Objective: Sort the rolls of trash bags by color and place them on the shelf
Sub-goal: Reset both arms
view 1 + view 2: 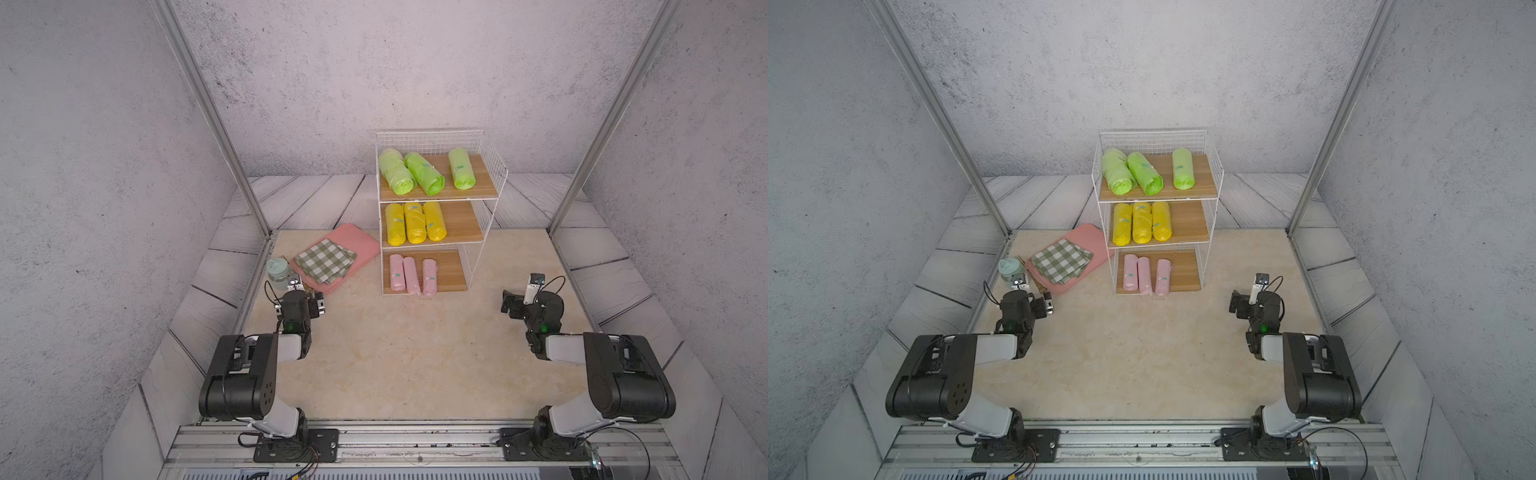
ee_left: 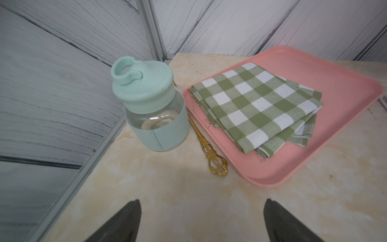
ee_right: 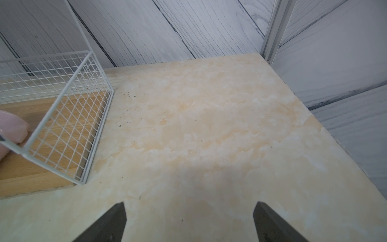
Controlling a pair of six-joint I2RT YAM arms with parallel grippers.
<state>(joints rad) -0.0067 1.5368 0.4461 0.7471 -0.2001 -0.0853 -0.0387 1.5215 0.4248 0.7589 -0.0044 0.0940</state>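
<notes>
Top views both show the rolls of trash bags (image 1: 414, 224) sorted on the shelf (image 1: 494, 166), green over yellow over pink, with left hand (image 2: 201, 218) and right hand (image 3: 189, 218) spread empty above the desk (image 1: 395, 353), though the pink rolls (image 1: 411, 276) at the bottom board's lip could slide off if bumped.

Grey textured walls (image 1: 374, 62), pale plank panels (image 1: 299, 199), beige tabletop (image 1: 395, 353)

The shelf (image 1: 482, 176) stands at the back of the tabletop (image 1: 415, 353), three rolls of trash bags (image 1: 414, 224) on each board; left of the shelf lies a tray (image 1: 357, 237) bearing a cloth (image 1: 326, 262), a bottle (image 1: 277, 272) farther left
</notes>
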